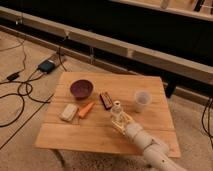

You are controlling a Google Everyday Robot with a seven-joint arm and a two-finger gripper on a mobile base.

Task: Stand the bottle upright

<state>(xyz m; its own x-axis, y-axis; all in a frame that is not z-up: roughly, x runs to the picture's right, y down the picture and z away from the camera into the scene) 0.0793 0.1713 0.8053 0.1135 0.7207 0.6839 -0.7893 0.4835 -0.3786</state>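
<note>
Whitish bottle (116, 108), just one, stands upright at the end effector (119, 121).

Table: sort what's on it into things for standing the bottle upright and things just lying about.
For the job:
bottle, near the table's middle
gripper, right at the bottle's base

Lying about:
bowl
cup
carrot
pale block
dark bar
All on the table.

Lab-like space: floor cables (20, 95), low wooden table (150, 127), pincer (118, 120) above.
</note>
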